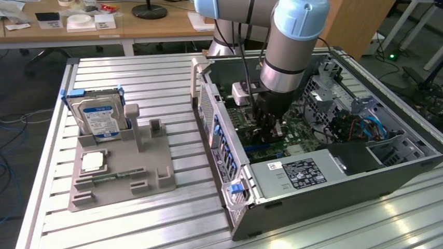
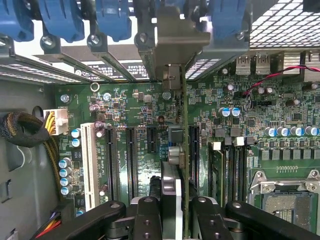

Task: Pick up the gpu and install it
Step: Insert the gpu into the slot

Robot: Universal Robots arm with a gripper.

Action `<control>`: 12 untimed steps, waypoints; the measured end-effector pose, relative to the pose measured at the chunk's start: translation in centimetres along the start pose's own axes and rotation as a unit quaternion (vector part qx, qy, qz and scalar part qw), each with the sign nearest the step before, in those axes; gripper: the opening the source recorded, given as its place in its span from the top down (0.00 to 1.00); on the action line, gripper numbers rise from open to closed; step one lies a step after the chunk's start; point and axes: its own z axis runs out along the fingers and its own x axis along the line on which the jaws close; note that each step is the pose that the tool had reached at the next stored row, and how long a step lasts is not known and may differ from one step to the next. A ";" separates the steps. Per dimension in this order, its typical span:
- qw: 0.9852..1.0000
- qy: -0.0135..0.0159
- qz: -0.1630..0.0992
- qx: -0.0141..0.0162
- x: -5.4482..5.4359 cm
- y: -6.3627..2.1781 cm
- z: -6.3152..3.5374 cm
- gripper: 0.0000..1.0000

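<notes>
Inside the open computer case (image 1: 229,155) my gripper (image 1: 266,132) hangs low over the green motherboard (image 1: 294,135). In the wrist view the gripper (image 2: 181,220) is shut on the gpu (image 2: 183,150), a thin card seen edge-on and standing upright over the black expansion slots (image 2: 131,160). The card's silvery bracket (image 2: 172,45) reaches the case's rear slot openings, among the blue latches (image 2: 60,20). Whether the card's lower edge sits in a slot I cannot tell.
On the exterior view's left a grey fixture (image 1: 149,179) holds a hard drive (image 1: 100,116), a processor chip (image 1: 93,162) and a memory stick (image 1: 114,176). Inside the case are the power supply (image 1: 304,174), a drive cage (image 1: 332,93), a white slot (image 2: 90,165), a cable bundle (image 2: 22,130) and the processor socket (image 2: 285,200).
</notes>
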 end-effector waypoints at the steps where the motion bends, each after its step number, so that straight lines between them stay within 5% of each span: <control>1: 1.000 0.000 0.000 0.000 0.0 0.00 0.00 0.72; 12: 1.000 0.000 0.000 0.000 0.0 0.01 0.27 0.72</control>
